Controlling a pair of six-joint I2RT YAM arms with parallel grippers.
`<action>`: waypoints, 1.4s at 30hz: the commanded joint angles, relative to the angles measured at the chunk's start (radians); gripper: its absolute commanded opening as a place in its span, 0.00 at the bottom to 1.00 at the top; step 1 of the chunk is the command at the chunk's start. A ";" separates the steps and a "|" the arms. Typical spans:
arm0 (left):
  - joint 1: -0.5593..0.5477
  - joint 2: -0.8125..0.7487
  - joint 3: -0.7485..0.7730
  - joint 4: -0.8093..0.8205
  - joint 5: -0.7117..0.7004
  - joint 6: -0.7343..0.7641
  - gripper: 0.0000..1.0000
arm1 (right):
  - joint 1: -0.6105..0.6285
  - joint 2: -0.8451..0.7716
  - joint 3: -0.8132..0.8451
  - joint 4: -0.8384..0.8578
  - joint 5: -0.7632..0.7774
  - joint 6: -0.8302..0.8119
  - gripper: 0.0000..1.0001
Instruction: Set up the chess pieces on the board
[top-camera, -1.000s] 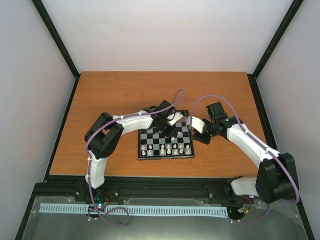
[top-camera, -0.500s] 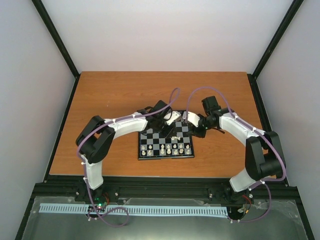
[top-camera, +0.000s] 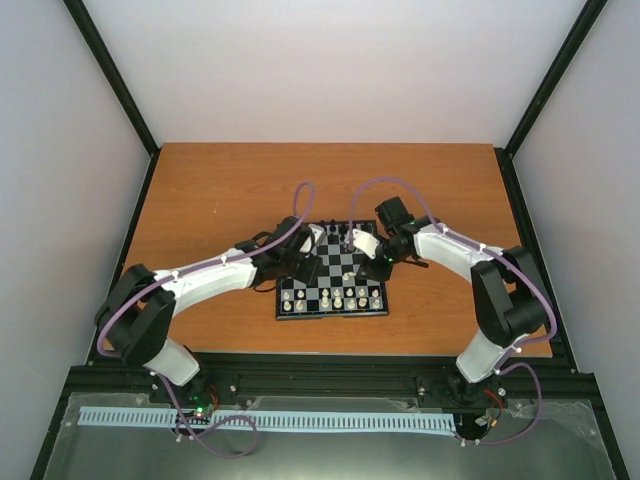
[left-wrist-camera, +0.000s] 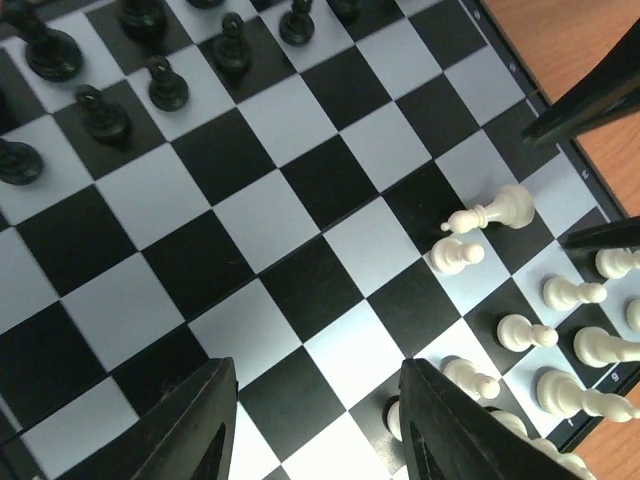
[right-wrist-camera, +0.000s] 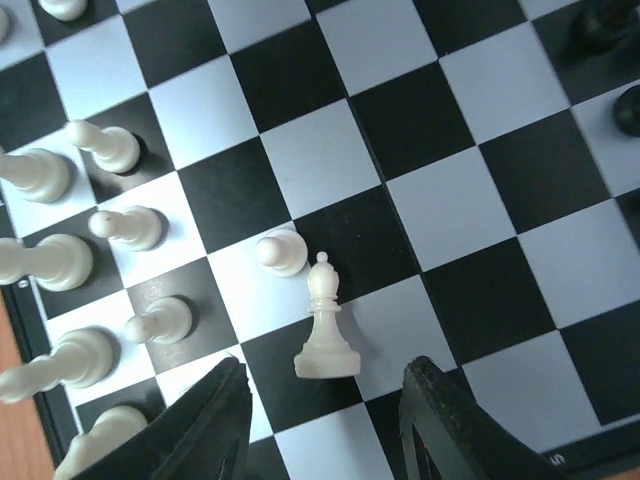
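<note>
Both arms have swung leftward since the earlier frame, and the left claw (left-wrist-camera: 315, 400) now sits over the left side of the board (top-camera: 330, 314). It and the right claw (right-wrist-camera: 325, 392) gape open, holding nothing. A tall white piece (right-wrist-camera: 323, 330) lies on its side off its row at lower centre of the right wrist view, just above that claw's gap. It looks light, hard and slick, so a soft pinch on the stem above the base seems best.
</note>
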 joint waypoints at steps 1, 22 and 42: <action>0.005 -0.062 -0.017 0.048 -0.065 -0.058 0.48 | 0.020 0.053 0.035 0.030 0.076 0.071 0.43; 0.005 -0.061 -0.058 0.084 -0.030 -0.059 0.49 | 0.033 0.163 0.065 -0.002 0.061 -0.002 0.26; 0.005 0.027 -0.029 0.273 0.116 -0.129 0.49 | -0.023 0.114 0.101 -0.062 -0.079 0.088 0.10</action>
